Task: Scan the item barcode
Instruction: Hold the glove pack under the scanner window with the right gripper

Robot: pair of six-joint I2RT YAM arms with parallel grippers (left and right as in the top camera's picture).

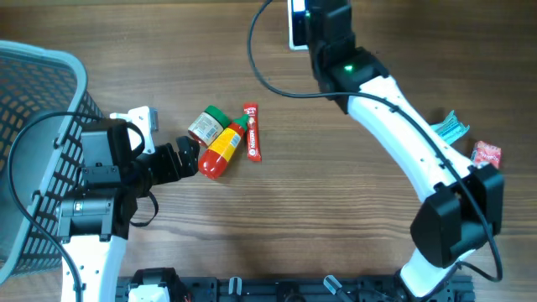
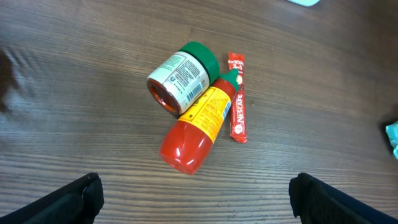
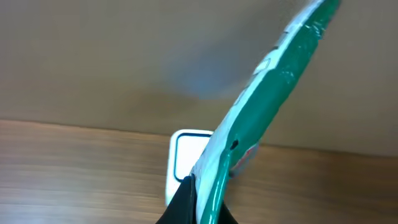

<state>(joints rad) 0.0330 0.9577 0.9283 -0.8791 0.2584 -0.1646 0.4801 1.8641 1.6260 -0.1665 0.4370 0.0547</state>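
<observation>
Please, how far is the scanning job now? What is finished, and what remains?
Done: nothing I can confirm. In hand: the right gripper is shut on a green packet, held near the white scanner. Remaining: the jar, sauce bottle and Nescafe stick lie untouched near the open left gripper, and a teal packet and a red packet wait beside the right arm.

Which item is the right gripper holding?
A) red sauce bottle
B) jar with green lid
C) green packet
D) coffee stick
C: the right gripper is shut on a green packet, while the bottle, jar and stick lie on the table.
</observation>
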